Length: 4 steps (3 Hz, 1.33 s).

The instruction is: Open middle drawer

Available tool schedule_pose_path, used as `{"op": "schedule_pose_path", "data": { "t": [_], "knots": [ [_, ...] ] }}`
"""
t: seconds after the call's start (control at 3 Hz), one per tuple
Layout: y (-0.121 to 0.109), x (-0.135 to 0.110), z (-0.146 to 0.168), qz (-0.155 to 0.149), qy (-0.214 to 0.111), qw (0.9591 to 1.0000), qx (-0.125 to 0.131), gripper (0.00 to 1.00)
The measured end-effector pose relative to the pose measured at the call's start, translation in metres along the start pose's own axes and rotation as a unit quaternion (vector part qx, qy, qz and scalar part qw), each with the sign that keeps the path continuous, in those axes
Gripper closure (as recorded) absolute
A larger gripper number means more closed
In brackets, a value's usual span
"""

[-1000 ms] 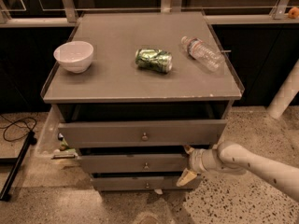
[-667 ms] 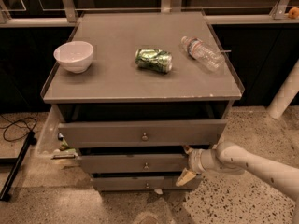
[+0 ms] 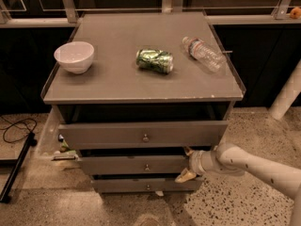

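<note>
The grey cabinet (image 3: 141, 86) has three drawers, each pulled out a little. The middle drawer (image 3: 136, 165) has a flat grey front with a small round knob (image 3: 146, 167) at its centre. It sits below the top drawer (image 3: 141, 134) and above the bottom drawer (image 3: 141, 185). My gripper (image 3: 187, 164) is at the right end of the middle drawer's front, on a white arm (image 3: 254, 166) coming in from the right. One fingertip (image 3: 188, 151) is above the front's edge and the other is below it. The fingers are spread, open.
On the cabinet top are a white bowl (image 3: 74, 56), a green can (image 3: 154, 60) and a clear plastic bottle (image 3: 203, 53) lying on its side. A black cable (image 3: 16, 126) and a dark stand lie on the floor at left. A white post (image 3: 286, 95) stands at right.
</note>
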<state>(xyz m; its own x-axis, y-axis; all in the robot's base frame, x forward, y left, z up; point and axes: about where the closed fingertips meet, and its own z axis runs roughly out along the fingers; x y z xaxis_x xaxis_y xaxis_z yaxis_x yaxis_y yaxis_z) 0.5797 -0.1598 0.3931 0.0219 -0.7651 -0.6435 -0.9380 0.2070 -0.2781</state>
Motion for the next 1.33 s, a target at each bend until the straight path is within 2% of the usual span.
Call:
{"op": "schedule_pose_path", "data": {
  "t": [1.0, 1.33],
  "knots": [
    [-0.0067, -0.0071, -0.0077, 0.0, 0.0, 1.0, 0.0, 0.89],
    [-0.0074, -0.009, -0.01, 0.0, 0.0, 1.0, 0.0, 1.0]
  ]
}}
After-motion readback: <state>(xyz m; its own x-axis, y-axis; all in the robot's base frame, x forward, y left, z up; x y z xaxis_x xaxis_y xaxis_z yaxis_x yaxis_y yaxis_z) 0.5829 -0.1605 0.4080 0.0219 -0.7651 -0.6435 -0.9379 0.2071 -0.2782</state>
